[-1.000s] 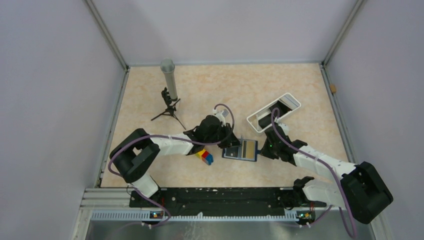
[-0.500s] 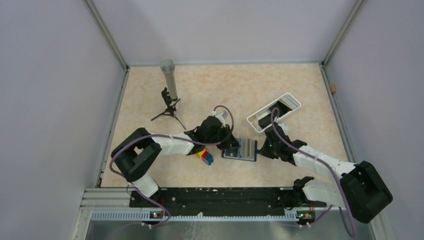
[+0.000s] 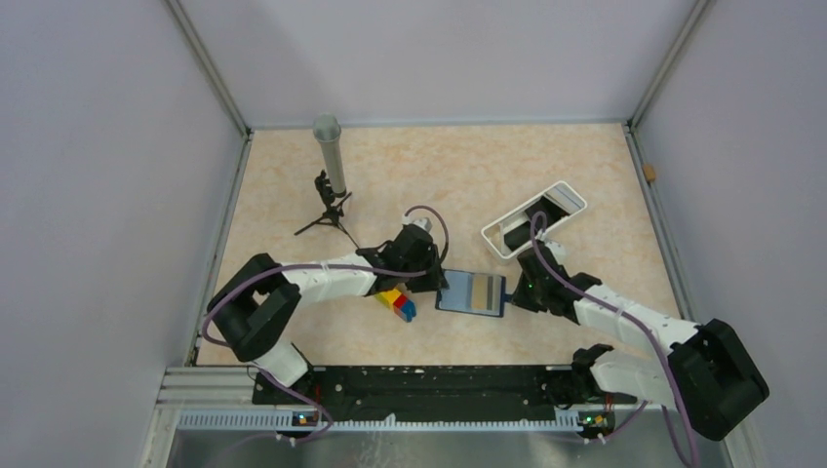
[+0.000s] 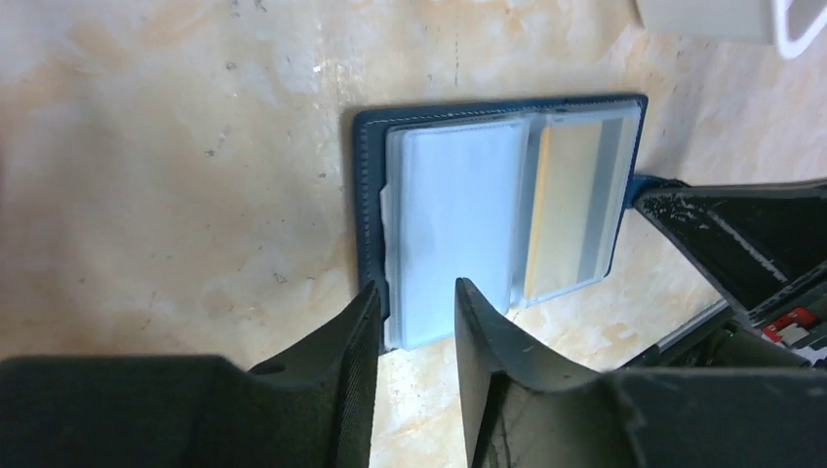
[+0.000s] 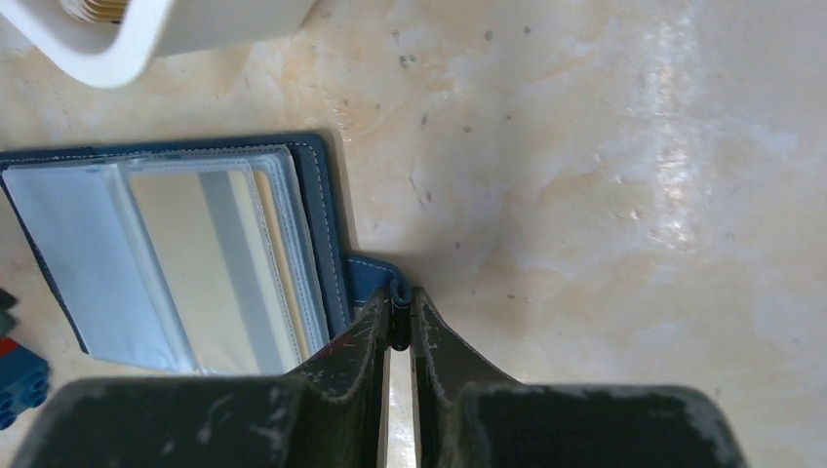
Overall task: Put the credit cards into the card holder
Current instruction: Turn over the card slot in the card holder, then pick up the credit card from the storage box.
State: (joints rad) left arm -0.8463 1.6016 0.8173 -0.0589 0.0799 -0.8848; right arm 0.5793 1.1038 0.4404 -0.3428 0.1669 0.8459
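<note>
Firstly, table: beige marbled top beneath both claws.
Grey post on tripod: upright, well beyond the left claw.
White tray: just beyond the right claw, apart from the card holder.
Card holder: navy, lying open and flat between the two claws, clear sleeves upward.
Left claw: released; fingers parted, the edge of a clear sleeve lying between their tips.
Right claw: clenched on the card holder's navy tab.
Credit cards: gold face with a grey band, inside the sleeve nearer the right claw; whether a second card is there cannot be told.
Toy bricks: red, yellow, blue; just beside the left claw, on its side away from the card holder.
</note>
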